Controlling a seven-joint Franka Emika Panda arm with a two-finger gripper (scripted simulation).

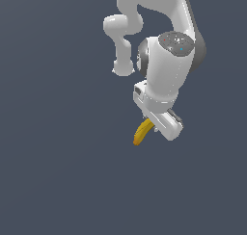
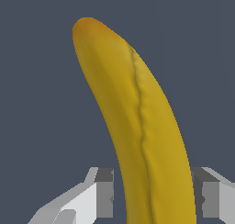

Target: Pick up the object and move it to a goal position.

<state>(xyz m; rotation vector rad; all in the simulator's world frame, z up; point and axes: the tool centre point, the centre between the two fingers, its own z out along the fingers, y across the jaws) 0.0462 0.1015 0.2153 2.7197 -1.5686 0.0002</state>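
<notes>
One banana (image 1: 141,133), yellow and curved, lies under the white end effector (image 1: 153,124) of the arm (image 1: 164,60), its free end pointing down toward the exterior view's left. Wrist view: banana (image 2: 137,122) lies between both grey fingers (image 2: 104,193), which are open around it (stem end hidden). Backdrop plain dark grey; whether a desk lies beneath cannot be told.

The banana (image 1: 141,133) was yellow and gently curved, with an orange-tinged tip and a raised seam along its length. It lay below the gripper (image 1: 153,128), its free end pointing down toward the exterior view's left. In the wrist view the banana (image 2: 137,122) sat between the fingers (image 2: 104,193), its other end hidden.
</notes>
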